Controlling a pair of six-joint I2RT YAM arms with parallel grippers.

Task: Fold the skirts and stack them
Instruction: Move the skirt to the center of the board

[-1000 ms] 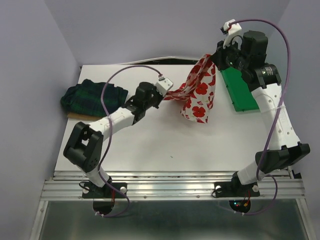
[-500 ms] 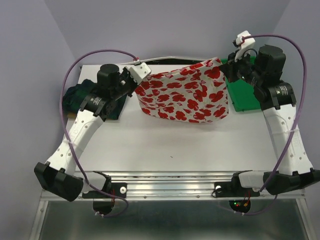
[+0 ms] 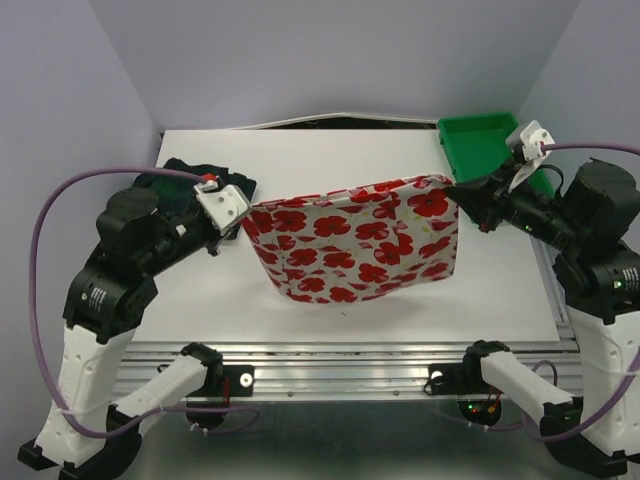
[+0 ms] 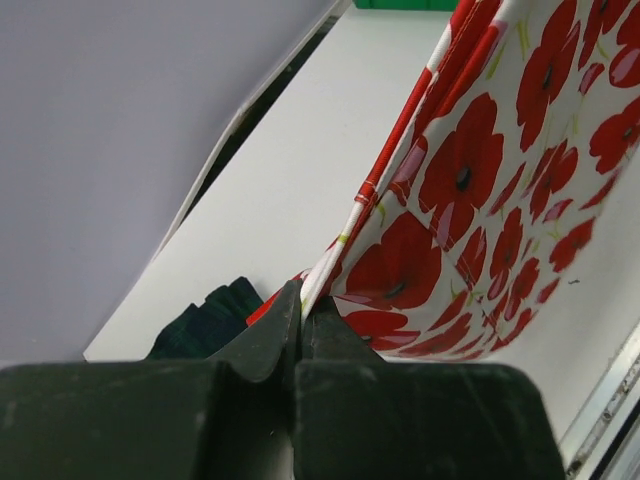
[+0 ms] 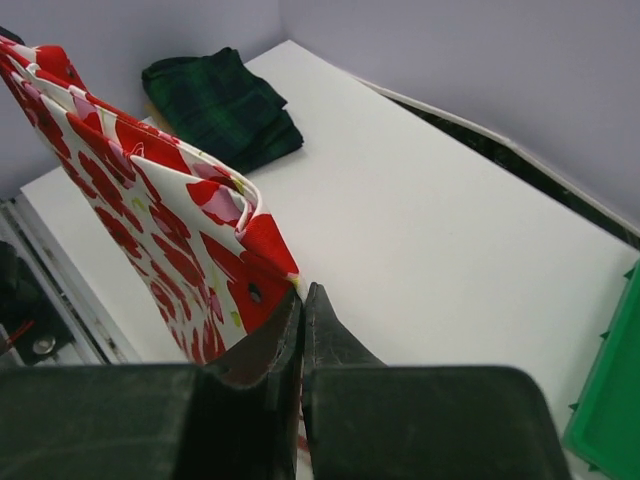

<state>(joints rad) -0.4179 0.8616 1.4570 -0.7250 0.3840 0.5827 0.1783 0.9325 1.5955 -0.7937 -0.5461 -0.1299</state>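
White table (image 3: 330, 165) under lilac walls: the poppy skirt (image 3: 355, 250) hangs stretched above it, the left gripper (image 3: 243, 215) clamped on its left top corner and the right gripper (image 3: 452, 192) pinched on the right one. The plaid skirt (image 5: 220, 100) lies folded at the far-left corner, the tray (image 3: 480, 135) far right.

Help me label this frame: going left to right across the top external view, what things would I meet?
plaid skirt → poppy-print skirt → green tray
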